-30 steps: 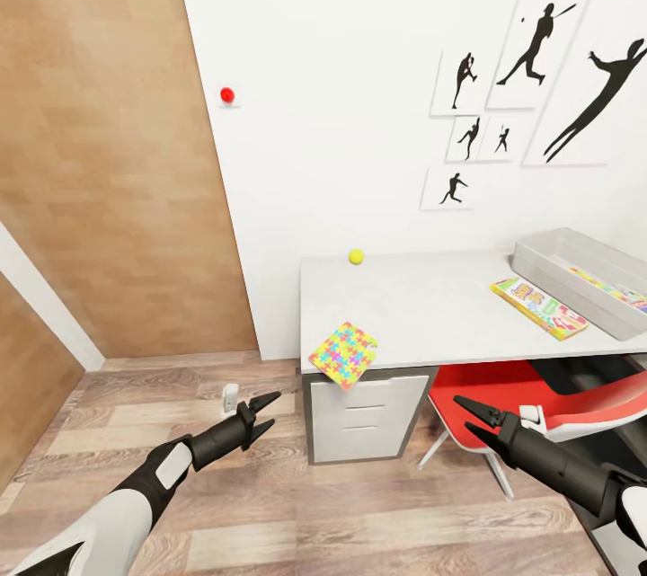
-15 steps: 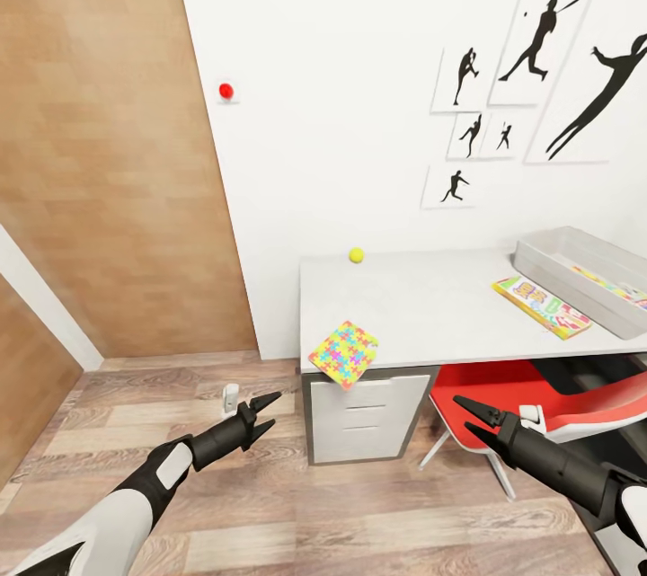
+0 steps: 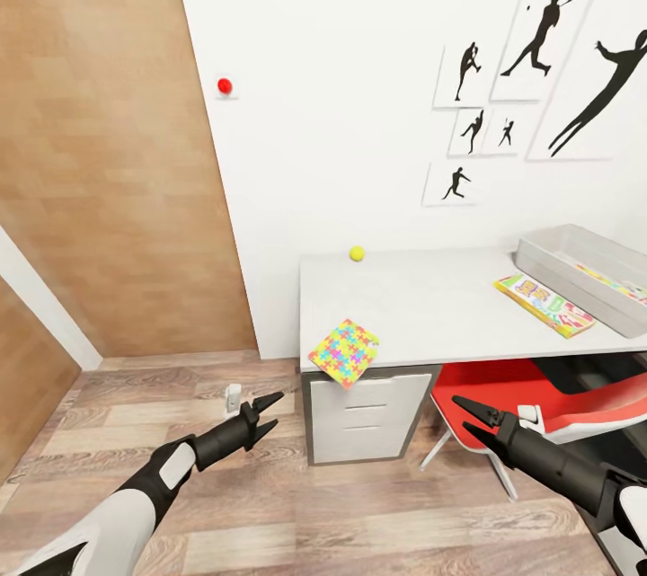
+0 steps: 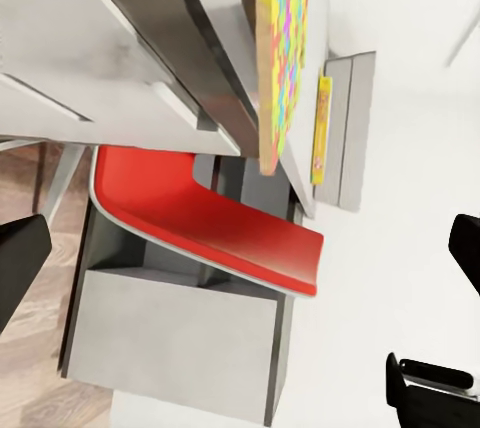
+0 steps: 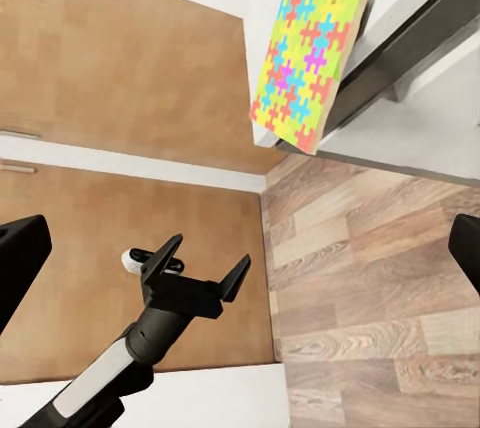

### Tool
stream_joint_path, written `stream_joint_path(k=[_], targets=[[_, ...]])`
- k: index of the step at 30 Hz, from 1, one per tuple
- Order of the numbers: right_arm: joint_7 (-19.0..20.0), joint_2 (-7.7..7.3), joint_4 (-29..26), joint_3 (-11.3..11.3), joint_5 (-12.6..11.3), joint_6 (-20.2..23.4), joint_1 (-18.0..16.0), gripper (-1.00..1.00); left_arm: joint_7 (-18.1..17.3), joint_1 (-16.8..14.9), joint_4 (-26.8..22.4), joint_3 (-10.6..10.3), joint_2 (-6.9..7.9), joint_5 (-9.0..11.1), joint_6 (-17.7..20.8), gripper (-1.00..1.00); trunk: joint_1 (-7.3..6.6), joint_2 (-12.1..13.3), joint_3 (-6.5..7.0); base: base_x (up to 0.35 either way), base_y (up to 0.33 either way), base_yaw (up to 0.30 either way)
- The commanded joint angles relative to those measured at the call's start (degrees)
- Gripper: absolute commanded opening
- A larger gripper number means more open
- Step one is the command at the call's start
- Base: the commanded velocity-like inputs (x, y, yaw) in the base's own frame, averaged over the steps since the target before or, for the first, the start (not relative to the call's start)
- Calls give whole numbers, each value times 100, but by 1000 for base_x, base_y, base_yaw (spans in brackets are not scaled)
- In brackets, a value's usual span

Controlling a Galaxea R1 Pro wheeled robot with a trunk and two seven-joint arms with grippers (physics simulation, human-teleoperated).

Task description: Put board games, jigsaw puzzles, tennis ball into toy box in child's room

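So the grey rectangular plastic toy box sits at the right edge of the frame on the white desk top, against the wall, and there's already something colourful lying inside it. Just beside its front wall is a flat, brightly printed board game box, lying on the desk. The small yellow tennis ball is way over at the back left corner of the desk, right by the wall, well apart from the box. The multicoloured jigsaw puzzle is at the desk's front left corner, tilted and hanging partly over the edge above the grey drawer unit. A red chair is tucked under the desk in the lower right. Both arms are low over the wood floor, not touching anything: the left gripper at lower centre-left with its fingers spread apart and empty, the right gripper in front of the chair, fingers also parted with nothing between them. Black player silhouettes hang on the wall upper right.
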Motion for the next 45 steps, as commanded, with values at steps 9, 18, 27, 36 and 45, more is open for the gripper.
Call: stream_joint_path(k=[9,18,27,36,45], targets=[[1832,-22,-25,-21,54,30,-5,100,-43,-4,17,4,-8,24,65,100,199,-368,-169,0,0,0],[1982,-19,-6,-56,62,43,-5,100,-65,-4,88,2,-48,21,39,100,397,-729,-331,0,0,0],[1970,19,-4,-29,62,19,-5,100,-95,-4,90,4,-69,23,25,100,595,-1090,-492,0,0,0],[1865,23,3,-13,64,-13,-5,100,-94,-4,90,-1,-70,10,16,100,704,-1291,-582,0,0,0],[1724,29,5,-6,62,9,-5,100,-90,-4,90,-3,-90,6,7,100,704,-1291,-582,0,-51,0]])
